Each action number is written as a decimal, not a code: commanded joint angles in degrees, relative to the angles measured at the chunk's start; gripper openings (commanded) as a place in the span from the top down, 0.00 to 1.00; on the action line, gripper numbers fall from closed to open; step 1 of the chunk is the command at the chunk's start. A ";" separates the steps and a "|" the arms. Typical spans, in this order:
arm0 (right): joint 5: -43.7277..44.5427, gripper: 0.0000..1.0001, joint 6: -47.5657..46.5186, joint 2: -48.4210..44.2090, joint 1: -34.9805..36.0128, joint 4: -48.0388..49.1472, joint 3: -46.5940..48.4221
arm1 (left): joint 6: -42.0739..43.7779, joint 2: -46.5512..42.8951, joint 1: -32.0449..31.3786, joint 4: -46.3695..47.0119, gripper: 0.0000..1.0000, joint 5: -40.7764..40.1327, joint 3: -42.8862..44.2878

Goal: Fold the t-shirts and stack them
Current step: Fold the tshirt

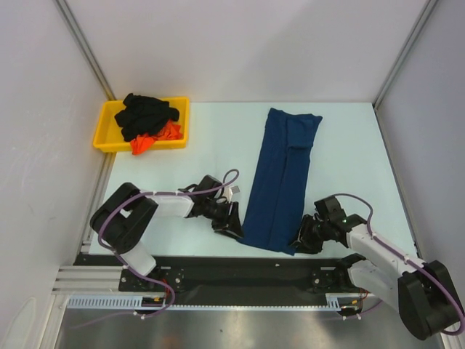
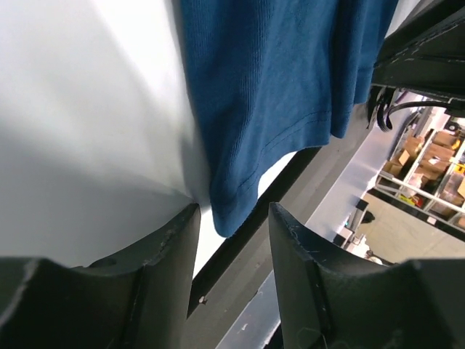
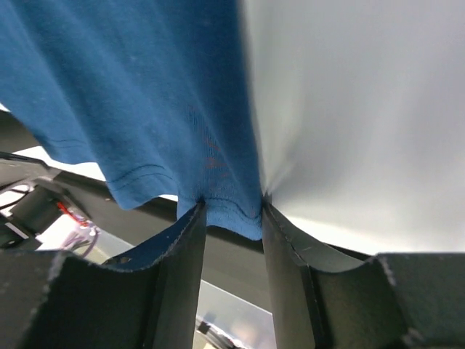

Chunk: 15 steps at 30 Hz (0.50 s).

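A navy t-shirt (image 1: 280, 178), folded into a long strip, lies mid-worktop (image 1: 211, 145); the left claw (image 1: 231, 220) rests at its near-left corner, fingers apart; the right claw (image 1: 305, 238), also apart, straddles the near-right hem unclamped; a black t-shirt (image 1: 145, 113) and an orange-red t-shirt (image 1: 145, 142) fill a yellow tray (image 1: 102, 136) at far left.

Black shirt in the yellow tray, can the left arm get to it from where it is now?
Probably yes. The black shirt lies uppermost in the yellow tray on that arm's side, only bare table between, and the left gripper stands open beside the navy shirt, holding nothing.
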 commanded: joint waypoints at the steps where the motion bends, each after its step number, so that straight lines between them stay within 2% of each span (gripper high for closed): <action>1: -0.30 0.57 0.42 2.99 -0.26 3.83 -2.74 | 0.40 1.87 -0.72 0.93 0.50 -0.93 0.83; 5: -1.54 0.59 0.77 5.11 -0.26 5.68 -3.80 | 0.23 3.18 -0.72 2.07 0.54 -0.50 0.04; 6: -1.02 0.63 0.94 4.68 -0.35 5.42 -3.97 | 0.49 3.45 -0.72 2.33 0.63 -0.67 -0.05; 8: -0.57 0.72 1.29 3.80 -0.44 4.81 -4.41 | 0.58 4.07 -0.72 2.42 0.72 -1.11 -0.14; 9: -0.31 0.77 1.47 3.27 -0.53 4.37 -4.50 | 0.67 4.24 -0.81 2.60 0.73 -1.20 -0.14; 10: -0.05 0.82 1.65 2.40 -0.70 3.93 -4.50 | 0.58 4.25 -0.72 2.51 0.80 -1.46 -0.23; 11: 0.13 0.87 1.65 1.95 -0.88 2.97 -4.59 | 0.58 4.16 -0.81 2.42 0.83 -1.81 -0.23; 12: 0.22 0.95 1.91 1.60 -0.96 2.53 -4.68 | 0.67 3.98 -0.89 2.42 0.87 -1.81 -0.23; 14: 0.39 1.00 2.17 0.55 -1.05 1.39 -4.76 | 0.93 3.72 -0.98 1.99 0.99 -2.34 0.04; 15: 0.57 1.00 2.26 0.19 -1.14 0.68 -4.68 | 0.84 3.20 -1.07 1.55 1.00 -2.52 0.12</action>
